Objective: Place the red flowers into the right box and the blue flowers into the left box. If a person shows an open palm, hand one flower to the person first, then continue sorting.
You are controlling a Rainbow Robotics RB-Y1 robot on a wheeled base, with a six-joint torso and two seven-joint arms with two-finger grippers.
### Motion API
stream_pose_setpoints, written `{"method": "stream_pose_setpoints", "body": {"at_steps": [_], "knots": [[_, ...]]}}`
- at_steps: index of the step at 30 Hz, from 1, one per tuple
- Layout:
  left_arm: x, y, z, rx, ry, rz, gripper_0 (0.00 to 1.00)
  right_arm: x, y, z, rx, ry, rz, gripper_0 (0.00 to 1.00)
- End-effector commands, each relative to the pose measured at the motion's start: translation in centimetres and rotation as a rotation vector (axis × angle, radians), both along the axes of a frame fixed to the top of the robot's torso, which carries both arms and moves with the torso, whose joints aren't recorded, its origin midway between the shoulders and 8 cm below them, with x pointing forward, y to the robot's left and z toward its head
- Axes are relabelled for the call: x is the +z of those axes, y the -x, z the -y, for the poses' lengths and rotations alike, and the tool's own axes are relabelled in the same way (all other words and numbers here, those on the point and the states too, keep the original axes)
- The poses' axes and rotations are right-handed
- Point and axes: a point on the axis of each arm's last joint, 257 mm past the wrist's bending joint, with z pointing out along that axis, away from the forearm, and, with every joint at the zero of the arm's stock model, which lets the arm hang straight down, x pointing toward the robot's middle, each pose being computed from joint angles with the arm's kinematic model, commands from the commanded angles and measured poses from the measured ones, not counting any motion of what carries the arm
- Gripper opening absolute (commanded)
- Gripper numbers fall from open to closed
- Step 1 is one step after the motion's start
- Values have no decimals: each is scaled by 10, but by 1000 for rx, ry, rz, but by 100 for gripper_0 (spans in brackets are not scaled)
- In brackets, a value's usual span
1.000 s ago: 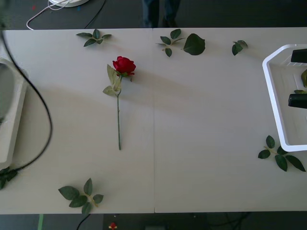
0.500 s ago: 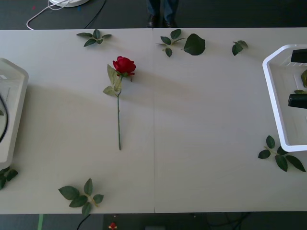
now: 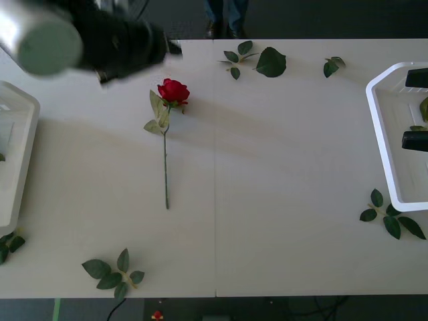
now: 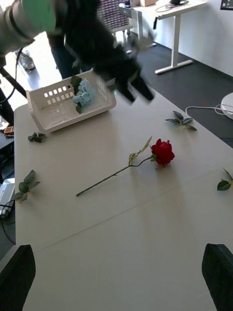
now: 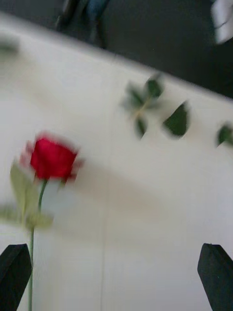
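The red rose (image 3: 172, 91) lies flat on the white table (image 3: 281, 174), its bloom toward the far edge and its thin green stem running back toward the robot, well apart from both boxes. The right wrist view alone shows a pale blue flower (image 4: 85, 92) inside the left box (image 4: 68, 114). The left gripper (image 5: 116, 274) hangs above the rose, fingers spread; the right gripper (image 4: 119, 277), also spread, sits over the right box (image 3: 388, 134).

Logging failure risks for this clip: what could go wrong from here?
The left tool hangs open above the table, short of the red rose; closing on the bloom instead of the thin stem could crush petals. Loose leaf sprigs lie nearby and might be pinched or dragged along.
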Motion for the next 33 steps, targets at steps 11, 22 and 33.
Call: {"method": "stream_pose_setpoints", "body": {"at_steps": [11, 22, 33], "knots": [[-106, 16, -34, 125, -99, -224, 100, 4, 6, -2, 29, 56, 32, 100], [-168, 26, -66, 155, -243, -313, 100, 4, 6, -2, 29, 56, 32, 100], [-189, 44, -77, 111, -370, -355, 100, 4, 6, -2, 29, 56, 32, 100]]}}
